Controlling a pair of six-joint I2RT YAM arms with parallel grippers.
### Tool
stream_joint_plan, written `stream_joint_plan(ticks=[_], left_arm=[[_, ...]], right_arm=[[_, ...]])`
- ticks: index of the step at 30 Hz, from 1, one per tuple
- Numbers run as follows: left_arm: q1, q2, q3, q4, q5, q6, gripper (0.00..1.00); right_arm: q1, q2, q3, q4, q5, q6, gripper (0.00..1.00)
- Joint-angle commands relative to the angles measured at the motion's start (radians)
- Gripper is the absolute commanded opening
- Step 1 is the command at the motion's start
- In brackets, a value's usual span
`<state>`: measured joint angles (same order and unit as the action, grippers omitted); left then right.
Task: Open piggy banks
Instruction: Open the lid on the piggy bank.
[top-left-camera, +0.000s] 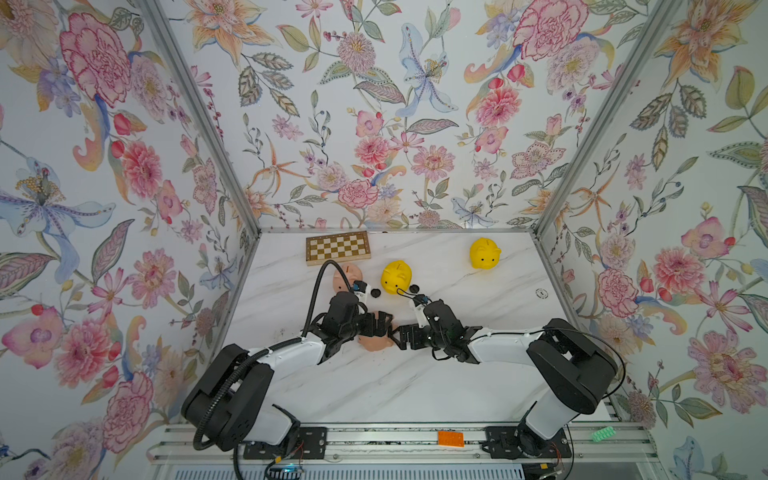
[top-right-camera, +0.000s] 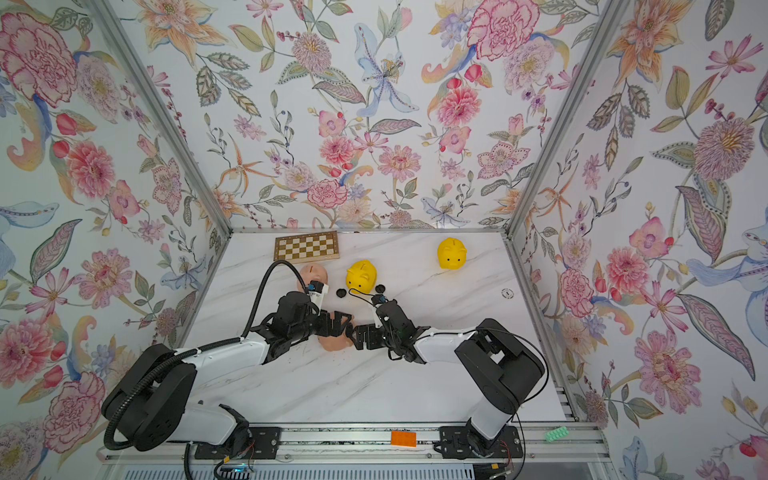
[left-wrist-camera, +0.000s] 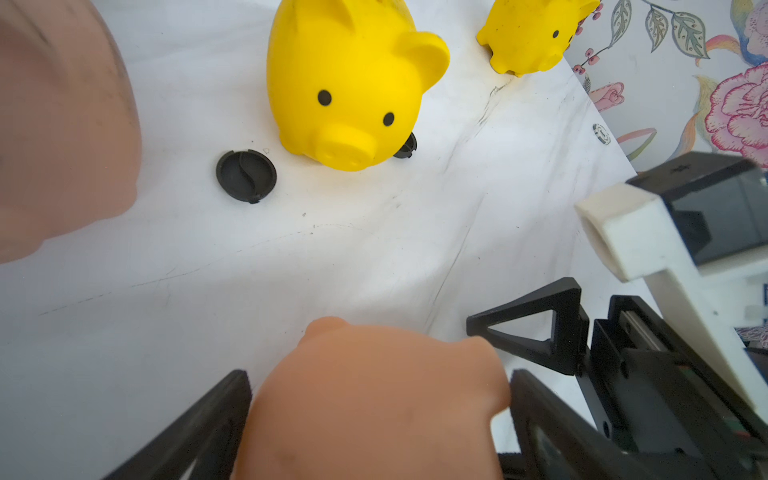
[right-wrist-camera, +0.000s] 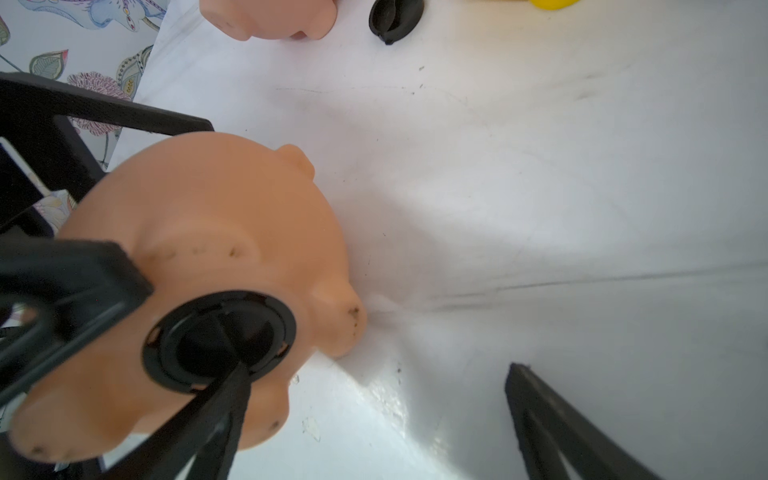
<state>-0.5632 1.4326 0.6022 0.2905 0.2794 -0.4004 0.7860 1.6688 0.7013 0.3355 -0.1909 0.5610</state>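
A peach-pink piggy bank (right-wrist-camera: 216, 216) lies on its side on the marble table, its black plug (right-wrist-camera: 195, 340) still seated and facing my right arm. My left gripper (left-wrist-camera: 380, 374) stands wide around this pig (left-wrist-camera: 374, 399); a sliver of table shows beside one finger (left-wrist-camera: 536, 407). My right gripper (right-wrist-camera: 380, 368) is open, with one fingertip (right-wrist-camera: 232, 386) against the plug's ridge. In both top views the two grippers (top-left-camera: 376, 332) (top-left-camera: 395, 334) meet at this pig (top-left-camera: 374, 345). Another peach pig (top-left-camera: 347, 276) and two yellow pigs (top-left-camera: 397, 276) (top-left-camera: 484, 253) stand farther back. Two loose plugs (top-left-camera: 376, 293) (top-left-camera: 413, 288) lie beside the nearer yellow pig.
A brown-and-cream chessboard (top-left-camera: 337, 247) lies at the back left against the wall. A small white round token (top-left-camera: 541, 293) sits near the right edge. An orange block (top-left-camera: 451, 438) and a green piece (top-left-camera: 603, 433) rest on the front rail. Floral walls enclose three sides.
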Motion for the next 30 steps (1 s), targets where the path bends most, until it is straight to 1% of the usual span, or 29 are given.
stream_joint_plan(ticks=[1,6,12,17,23,30], left_arm=[[-0.008,0.006,-0.030,0.021,-0.011,-0.005,0.99],[-0.007,0.005,-0.048,0.026,-0.009,-0.005,0.99],[0.004,-0.006,-0.085,0.057,0.030,-0.013,0.99],[0.042,-0.009,-0.138,0.133,0.090,-0.047,0.99],[0.054,-0.005,-0.155,0.154,0.117,-0.044,0.99],[0.079,0.006,-0.181,0.191,0.145,-0.045,0.99]], right_arm=[[0.009,0.018,0.018,0.017,-0.001,-0.003,0.98],[0.008,0.011,0.017,0.015,-0.001,-0.003,0.98],[-0.004,-0.013,0.005,0.024,-0.011,-0.005,0.98],[-0.026,-0.043,-0.011,0.027,-0.020,-0.007,0.98],[-0.061,-0.084,-0.035,0.032,-0.036,-0.006,0.98],[-0.097,-0.129,-0.079,0.101,-0.099,-0.009,0.97]])
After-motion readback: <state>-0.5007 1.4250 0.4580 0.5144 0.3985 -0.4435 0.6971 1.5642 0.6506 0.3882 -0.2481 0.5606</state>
